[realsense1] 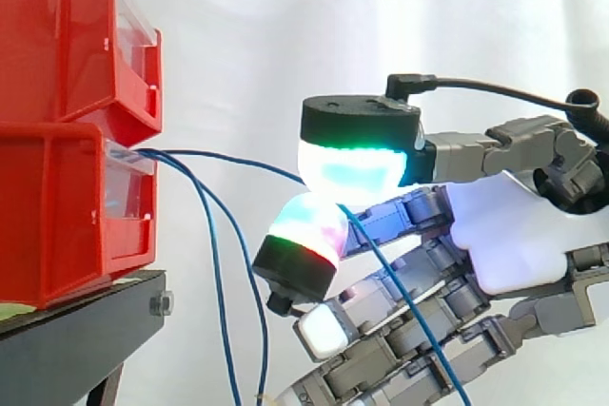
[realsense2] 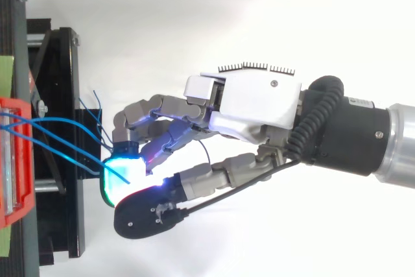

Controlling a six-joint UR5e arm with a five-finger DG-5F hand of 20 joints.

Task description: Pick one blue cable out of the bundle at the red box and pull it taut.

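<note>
the hand (realsense1: 504, 235) pinched one blue cable (realsense1: 228, 154) between its pads (realsense1: 347, 170), near the red box (realsense1: 57, 216). thin, limp and probably slippery, it wanted a firm pinch.

Super bright, even light here. The plain white fabric curtain (realsense1: 314, 16) is blown out to near pure white, hardly any shadows, and the hand's (realsense2: 259, 102) pads (realsense1: 347, 170) glow cyan-green against it.
</note>
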